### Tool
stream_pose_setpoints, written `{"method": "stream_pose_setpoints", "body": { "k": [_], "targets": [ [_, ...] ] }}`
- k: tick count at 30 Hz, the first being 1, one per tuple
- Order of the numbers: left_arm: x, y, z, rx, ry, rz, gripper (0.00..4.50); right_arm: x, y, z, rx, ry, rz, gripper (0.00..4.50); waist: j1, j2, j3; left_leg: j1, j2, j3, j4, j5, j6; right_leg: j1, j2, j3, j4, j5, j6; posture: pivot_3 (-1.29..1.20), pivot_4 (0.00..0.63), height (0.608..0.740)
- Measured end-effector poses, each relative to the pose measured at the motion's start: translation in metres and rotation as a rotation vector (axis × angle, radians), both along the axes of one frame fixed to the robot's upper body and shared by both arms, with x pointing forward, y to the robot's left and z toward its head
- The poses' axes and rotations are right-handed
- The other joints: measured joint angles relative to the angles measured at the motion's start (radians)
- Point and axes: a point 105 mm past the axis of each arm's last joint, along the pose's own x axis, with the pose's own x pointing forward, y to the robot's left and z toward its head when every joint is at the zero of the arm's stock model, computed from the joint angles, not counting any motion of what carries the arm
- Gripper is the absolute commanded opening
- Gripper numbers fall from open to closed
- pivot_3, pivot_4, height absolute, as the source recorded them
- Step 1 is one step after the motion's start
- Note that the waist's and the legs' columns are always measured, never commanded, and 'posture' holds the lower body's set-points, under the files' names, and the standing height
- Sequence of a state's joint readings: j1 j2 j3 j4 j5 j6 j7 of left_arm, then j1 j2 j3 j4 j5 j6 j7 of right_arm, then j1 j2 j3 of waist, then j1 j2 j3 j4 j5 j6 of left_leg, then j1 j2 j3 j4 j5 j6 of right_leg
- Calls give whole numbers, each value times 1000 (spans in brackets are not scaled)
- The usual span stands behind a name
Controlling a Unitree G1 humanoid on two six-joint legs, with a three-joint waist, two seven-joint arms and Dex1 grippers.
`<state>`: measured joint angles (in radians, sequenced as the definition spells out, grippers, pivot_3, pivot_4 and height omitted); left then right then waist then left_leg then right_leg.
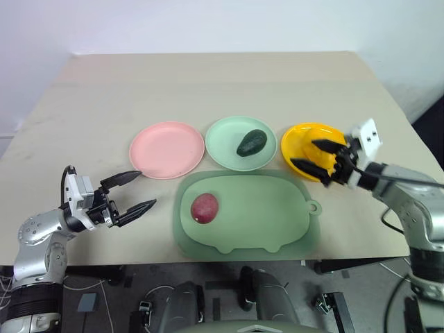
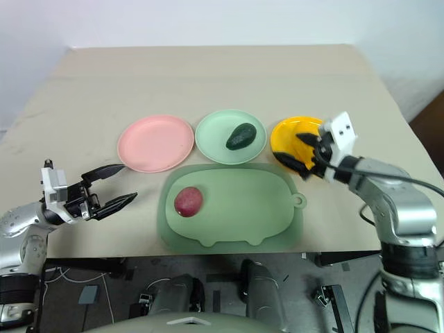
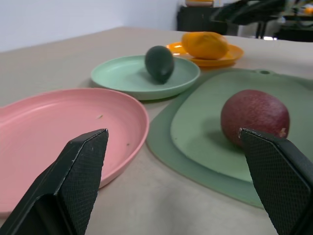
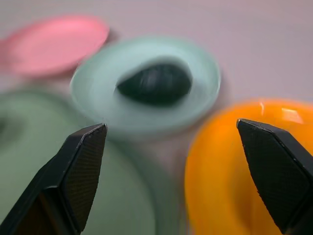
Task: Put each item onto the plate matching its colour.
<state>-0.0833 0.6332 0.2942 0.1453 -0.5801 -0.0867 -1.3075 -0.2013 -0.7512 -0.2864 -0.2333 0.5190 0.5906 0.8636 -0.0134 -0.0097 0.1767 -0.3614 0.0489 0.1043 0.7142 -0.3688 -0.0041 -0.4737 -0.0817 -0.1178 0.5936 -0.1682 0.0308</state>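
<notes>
On the left, the left tool [image 1: 135,192] hangs over the table [image 1: 208,83] with its two black fingers spread wide and nothing between them. It points toward the pink plate [image 1: 166,149], which has nothing on it.

Just in front of the plates lies a big dull-green tray [image 1: 257,215]. The reddish-purple fruit [image 1: 205,207] sits on the left part of this tray, not on any plate. It is near the pink plate but not touching it.

Next in the row is the mint green plate [image 1: 225,139]. The dark green avocado [image 1: 252,143] lies on it, a bit toward the right side.

Then comes the yellow plate [image 1: 298,139], close beside the green one. In the left wrist view the yellow mango [image 3: 205,44] lies on this plate.

On the right, the right tool [image 1: 313,157] hangs just over the yellow plate. Its fingers are spread wide too, and it holds nothing. From the head views it covers part of that plate.
</notes>
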Motion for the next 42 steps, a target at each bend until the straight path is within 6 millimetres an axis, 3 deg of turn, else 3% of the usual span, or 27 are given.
{"method": "stream_pose_setpoints", "body": {
  "k": [9, 14, 21, 27, 42],
  "targets": [
    [-3, -2, 0, 19, 18, -52, 4500, -50, -46, -18, -132, 5, 231, 4473, 4, 0, 0, 5, 0, 0, 0, 0, 0, 4, 0, 2, 0, -1, 1, 0, 150, 737],
    [-7, -5, 0, 27, 22, -69, 4500, -58, -53, -8, -118, -75, 315, 4473, 3, 0, 0, 6, 0, 1, 0, 0, 0, 4, 0, 2, 0, 1, -2, 0, 150, 737],
    [-11, -7, -5, 21, 39, -88, 4500, -60, -62, -14, -138, -98, 346, 4473, 7, 0, 0, 6, 0, 1, 0, 0, 0, 4, 0, 2, 0, 1, -2, 0, 150, 737],
    [-12, -46, -17, -10, 70, -138, 4500, -56, -56, -20, -138, -83, 372, 4473, 8, 0, 0, 7, 0, 0, 0, 0, 0, 5, -1, 3, 1, 1, -2, 0, 150, 737],
    [3, -108, -16, -23, 145, -77, 4500, -53, -40, -30, -106, -93, 342, 4473, 27, 0, 0, 8, -1, 0, 1, 0, 0, 7, 0, 3, 1, 1, -2, 0, 150, 737]
  ]
}}
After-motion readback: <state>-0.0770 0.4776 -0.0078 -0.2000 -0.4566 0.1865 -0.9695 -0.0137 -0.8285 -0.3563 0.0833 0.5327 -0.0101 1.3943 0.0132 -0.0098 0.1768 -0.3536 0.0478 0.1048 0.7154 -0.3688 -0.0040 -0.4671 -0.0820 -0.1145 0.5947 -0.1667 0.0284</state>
